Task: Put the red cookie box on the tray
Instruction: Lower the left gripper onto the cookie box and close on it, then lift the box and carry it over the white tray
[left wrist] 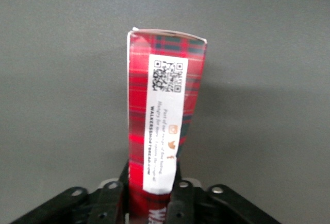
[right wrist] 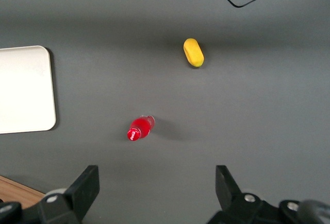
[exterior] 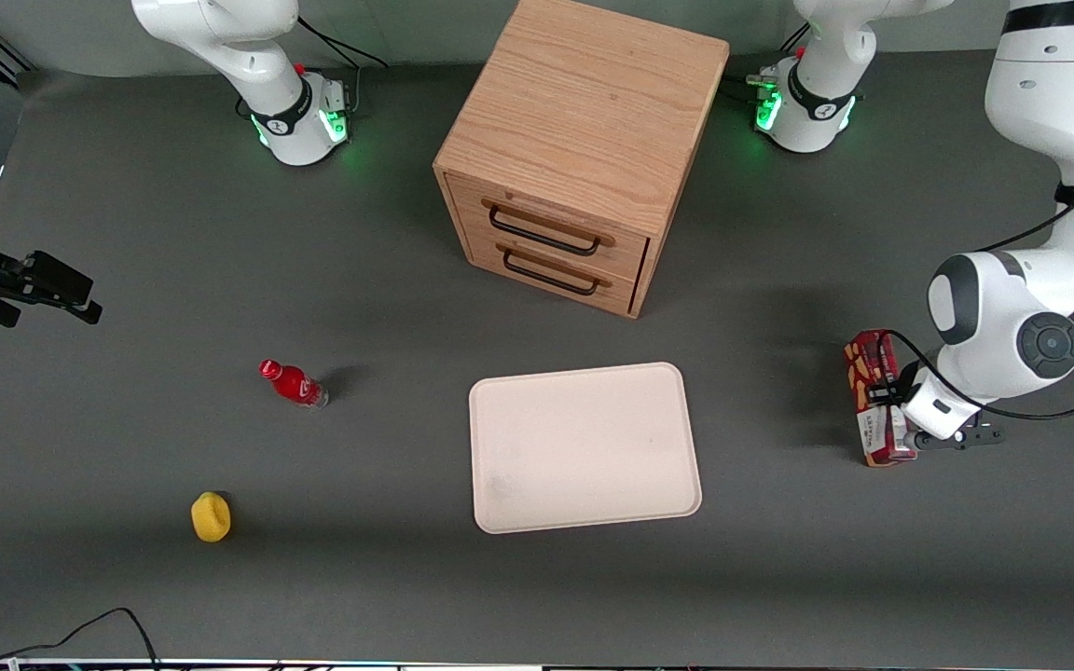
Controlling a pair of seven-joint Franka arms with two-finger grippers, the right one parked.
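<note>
Gripper (exterior: 893,410) sits at the working arm's end of the table (exterior: 127,233), fingers (left wrist: 109,199) pinching the red cookie box (exterior: 874,396) near its label end. In the wrist view the box (left wrist: 162,126) juts out from between the fingers over bare table. Tray (exterior: 584,445) lies well apart, nearer the front camera than the wooden drawer cabinet (exterior: 584,149). Small red bottle (exterior: 293,383) and yellow object (exterior: 211,516) lie toward the parked arm's end

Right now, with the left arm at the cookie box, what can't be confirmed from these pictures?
- Front view: the gripper is mostly covered by the arm's wrist, so contact with the red cookie box is unclear there.
- Left wrist view: the box's held end is cut off by the frame edge.
- Whether the box is lifted off the table: not settled.
- The tray holds nothing.
</note>
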